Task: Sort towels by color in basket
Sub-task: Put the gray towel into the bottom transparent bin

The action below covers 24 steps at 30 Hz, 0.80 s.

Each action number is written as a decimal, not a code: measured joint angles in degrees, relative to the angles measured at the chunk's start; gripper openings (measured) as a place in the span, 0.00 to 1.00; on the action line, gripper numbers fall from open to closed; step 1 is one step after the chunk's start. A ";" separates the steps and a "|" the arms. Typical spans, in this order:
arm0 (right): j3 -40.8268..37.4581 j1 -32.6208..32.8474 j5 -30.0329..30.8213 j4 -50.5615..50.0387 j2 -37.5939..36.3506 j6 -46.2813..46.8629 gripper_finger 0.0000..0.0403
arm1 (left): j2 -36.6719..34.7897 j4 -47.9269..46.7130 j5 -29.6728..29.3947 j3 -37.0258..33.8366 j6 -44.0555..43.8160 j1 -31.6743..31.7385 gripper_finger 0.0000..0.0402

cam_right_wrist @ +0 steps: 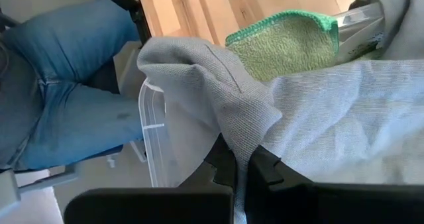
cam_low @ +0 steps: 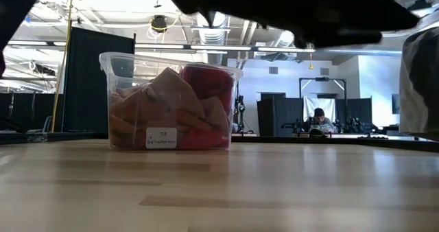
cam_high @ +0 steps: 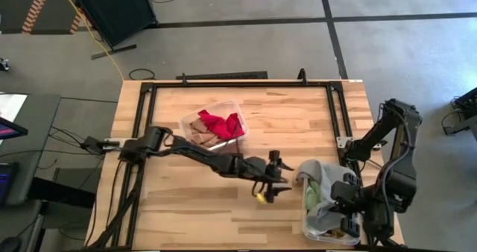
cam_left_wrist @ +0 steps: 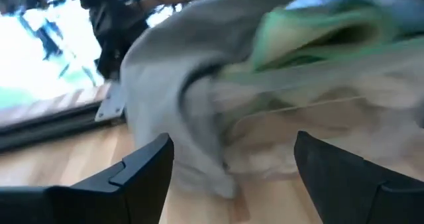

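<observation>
Right gripper (cam_right_wrist: 242, 168): fingers pinched together on a fold of the grey towel (cam_right_wrist: 218, 95); sits over the near basket (cam_high: 328, 222), at that basket's front end.
Left gripper (cam_high: 272, 179): fingers spread apart, holding nothing; hovers just beside the near basket, on its left, well above the desk (cam_high: 223, 215); in its own wrist view both fingers (cam_left_wrist: 142, 174) frame the hanging grey cloth.
Grey towel: draped over the near basket's rim, part inside, part spilling outward toward the left gripper.
Pale green towel (cam_right_wrist: 285, 45): inside the near basket, partly under the grey one, touching it.
Near basket: clear plastic tub, wall visible at (cam_right_wrist: 156, 144); stands at the desk's front right edge.
Far basket (cam_high: 216, 125): clear tub well apart from the near basket, toward mid-desk; holds the red towel (cam_high: 222, 122) and the tan-brown towel (cam_high: 200, 131).
Person: blue-trousered legs (cam_right_wrist: 59, 98) just beyond the near basket, off the desk.
Risk, drag: a lift of the grey towel probably pulls the pale green one along, since they lie pressed together.
Risk, tip: cloth snagged on the rim may tilt or slide the light near basket toward the desk edge.
Risk, collision: both grippers stand near the same cloth; a careless reach could make them meet.
Risk, slip: the pinch holds only a thin fold, which may slide out.
</observation>
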 joint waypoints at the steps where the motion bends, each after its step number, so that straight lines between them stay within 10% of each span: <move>1: 0.00 0.00 0.05 0.13 0.03 0.00 0.07 | 1.15 -0.12 -0.42 1.12 -1.26 0.43 0.75; 18: 0.07 0.00 3.29 1.16 0.03 -2.79 0.07 | 9.74 -0.51 -1.80 11.63 -5.53 4.90 0.73; 24: 0.07 -0.02 3.31 1.21 0.03 -2.84 0.07 | 9.74 -0.76 2.48 11.63 -2.91 5.42 0.51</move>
